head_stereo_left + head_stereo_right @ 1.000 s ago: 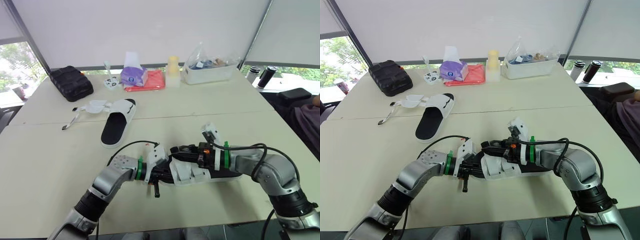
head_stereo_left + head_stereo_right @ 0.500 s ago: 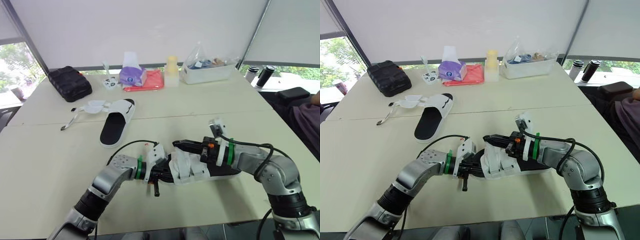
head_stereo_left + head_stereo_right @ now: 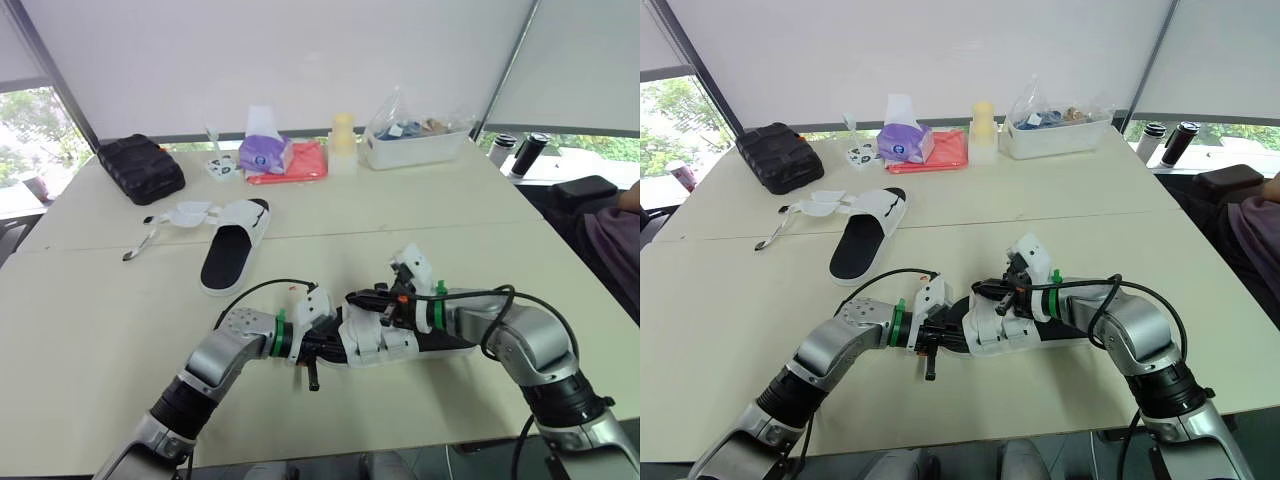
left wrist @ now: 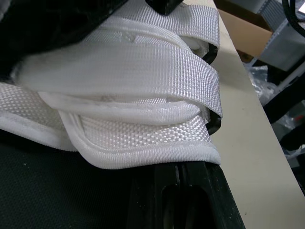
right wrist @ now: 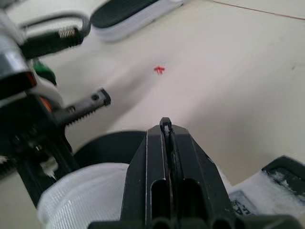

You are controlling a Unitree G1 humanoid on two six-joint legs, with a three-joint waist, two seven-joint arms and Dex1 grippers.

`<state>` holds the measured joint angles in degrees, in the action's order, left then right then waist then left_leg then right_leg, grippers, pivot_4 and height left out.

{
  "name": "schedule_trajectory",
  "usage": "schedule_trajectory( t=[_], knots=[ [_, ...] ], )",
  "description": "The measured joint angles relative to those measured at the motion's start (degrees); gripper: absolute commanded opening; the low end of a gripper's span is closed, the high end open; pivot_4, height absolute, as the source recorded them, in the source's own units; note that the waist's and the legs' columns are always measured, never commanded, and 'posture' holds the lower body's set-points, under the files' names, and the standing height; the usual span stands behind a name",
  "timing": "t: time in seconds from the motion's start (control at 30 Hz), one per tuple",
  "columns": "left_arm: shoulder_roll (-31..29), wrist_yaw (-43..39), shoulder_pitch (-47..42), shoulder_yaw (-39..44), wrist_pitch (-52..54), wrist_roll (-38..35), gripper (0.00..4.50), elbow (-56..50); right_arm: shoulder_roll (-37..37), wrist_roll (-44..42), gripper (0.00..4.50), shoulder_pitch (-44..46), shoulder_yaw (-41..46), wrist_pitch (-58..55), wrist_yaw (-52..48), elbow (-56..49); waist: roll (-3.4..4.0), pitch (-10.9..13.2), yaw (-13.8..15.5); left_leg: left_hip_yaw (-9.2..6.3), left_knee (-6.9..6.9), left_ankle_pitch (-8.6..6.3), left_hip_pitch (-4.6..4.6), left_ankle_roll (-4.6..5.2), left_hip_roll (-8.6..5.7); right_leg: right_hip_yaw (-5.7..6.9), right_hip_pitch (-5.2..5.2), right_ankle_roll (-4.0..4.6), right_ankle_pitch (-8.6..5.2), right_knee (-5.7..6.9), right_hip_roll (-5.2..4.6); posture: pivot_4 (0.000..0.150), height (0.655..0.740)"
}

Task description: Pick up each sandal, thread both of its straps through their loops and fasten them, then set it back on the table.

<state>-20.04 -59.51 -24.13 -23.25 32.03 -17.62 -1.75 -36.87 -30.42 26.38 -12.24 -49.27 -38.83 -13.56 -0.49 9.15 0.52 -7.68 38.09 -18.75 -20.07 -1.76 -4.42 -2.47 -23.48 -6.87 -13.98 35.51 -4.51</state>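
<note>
You are fastening the strap (image 4: 143,71) of the sandal (image 3: 452,345): right gripper (image 5: 165,125) pinched shut, apparently empty, above it, left gripper (image 3: 935,337) indeterminate; next, press it flat.

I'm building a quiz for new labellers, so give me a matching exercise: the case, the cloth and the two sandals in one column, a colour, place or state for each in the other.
Things:
1. case
2. cloth
3. far sandal
4. near sandal

Descriptions:
A. between the left gripper and the right gripper
B. red, beside the tissue pack
C. black, far left
D. lying alone, straps loose

Pairs: 1-C, 2-B, 3-D, 4-A
</note>
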Motion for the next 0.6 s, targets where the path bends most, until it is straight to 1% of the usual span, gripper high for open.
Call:
schedule_trajectory(
  t=[0.03, 0.1, 0.13, 0.3, 0.33, 0.37, 0.4, 0.47, 0.53, 0.6],
  knots=[
    [0.04, -0.02, -0.08, -0.04, -0.03, 0.00, 0.00, 0.15, -0.39, 0.54, 0.03, 0.68, -0.78, 0.14, -0.66, 0.43, 0.00, 0.00, -0.02, -0.01, 0.00, 0.00, 0.02, 0.00, 0.00, 0.00, 0.03, 0.00, 0.00, -0.01, 0.01, 0.150, 0.7400],
    [0.12, -0.08, -0.29, -0.10, -0.15, 0.01, 0.00, 0.63, -0.50, 1.51, 0.64, 1.58, -1.53, 0.25, -1.38, 1.29, -0.01, 0.00, -0.01, -0.01, 0.00, 0.00, 0.05, 0.00, 0.00, 0.00, 0.06, 0.00, 0.00, -0.01, 0.00, 0.150, 0.7400],
    [0.14, -0.12, -0.38, -0.12, -0.29, 0.05, 0.00, 0.73, -0.54, 2.74, 1.04, 2.18, -1.76, 0.68, -1.33, 2.31, -0.01, 0.00, -0.01, 0.00, 0.01, 0.00, 0.05, 0.00, 0.00, 0.00, 0.05, -0.01, 0.00, -0.01, 0.00, 0.150, 0.7400],
    [0.21, -0.65, -0.44, -0.17, -0.46, 0.06, 0.00, 0.56, -0.81, 6.82, 3.53, 3.00, -0.53, 1.69, -0.21, 5.46, 0.00, -0.01, 0.22, -0.03, 0.02, 0.00, -0.15, -0.01, -0.01, 0.01, -0.12, 0.00, 0.00, -0.01, -0.02, 0.150, 0.7400],
    [0.21, -0.73, -0.44, -0.17, -0.46, 0.04, 0.00, 0.51, -0.64, 7.03, 4.16, 3.16, 0.25, 1.71, 0.12, 5.84, 0.00, -0.01, 0.23, -0.03, 0.02, 0.03, -0.23, -0.05, -0.02, 0.01, -0.18, 0.00, 0.01, -0.03, -0.03, 0.150, 0.7400],
    [0.22, -0.74, -0.44, -0.17, -0.47, 0.04, 0.00, 0.45, -0.26, 7.06, 4.48, 3.39, 1.33, 1.52, 0.61, 6.24, -0.01, -0.01, 0.23, -0.03, 0.02, 0.08, -0.27, -0.14, -0.04, 0.01, -0.22, 0.00, 0.01, -0.03, -0.06, 0.150, 0.7400],
    [0.19, -0.77, -0.41, -0.14, -0.48, 0.04, 0.00, 0.41, 0.68, 6.30, 4.48, 3.75, 3.25, 0.54, 1.41, 6.70, -0.01, 0.00, 0.21, -0.03, 0.02, 0.09, -0.29, -0.15, -0.05, 0.00, -0.23, 0.00, 0.01, -0.03, -0.07, 0.150, 0.7400],
    [0.25, -0.74, -0.42, 0.12, -0.46, -0.15, 0.00, 0.41, 2.39, 2.00, 4.48, 6.27, 9.82, -3.18, 2.58, 7.44, 0.07, 0.04, 0.25, -0.02, 0.02, 0.08, -0.38, -0.14, -0.09, -0.02, -0.34, -0.01, 0.05, -0.01, -0.10, 0.150, 0.7400],
    [0.29, -0.68, -0.24, 0.34, -0.23, -0.69, 0.00, 0.42, 0.35, -2.57, 4.48, 9.12, 16.87, -6.23, 1.63, 6.55, 0.09, 0.05, 0.37, -0.08, 0.01, 0.01, -0.44, -0.02, -0.08, 0.01, -0.39, -0.01, 0.05, -0.02, -0.09, 0.150, 0.7400],
    [0.27, -0.66, -0.16, 0.89, 0.48, -1.81, 0.00, 0.48, -3.79, -6.81, 4.48, 8.75, 22.57, -9.51, -0.97, 4.87, 0.07, 0.05, 0.38, -0.12, -0.04, 0.00, -0.45, 0.01, -0.04, 0.05, -0.36, 0.01, 0.04, -0.10, -0.06, 0.150, 0.7400]
  ],
)
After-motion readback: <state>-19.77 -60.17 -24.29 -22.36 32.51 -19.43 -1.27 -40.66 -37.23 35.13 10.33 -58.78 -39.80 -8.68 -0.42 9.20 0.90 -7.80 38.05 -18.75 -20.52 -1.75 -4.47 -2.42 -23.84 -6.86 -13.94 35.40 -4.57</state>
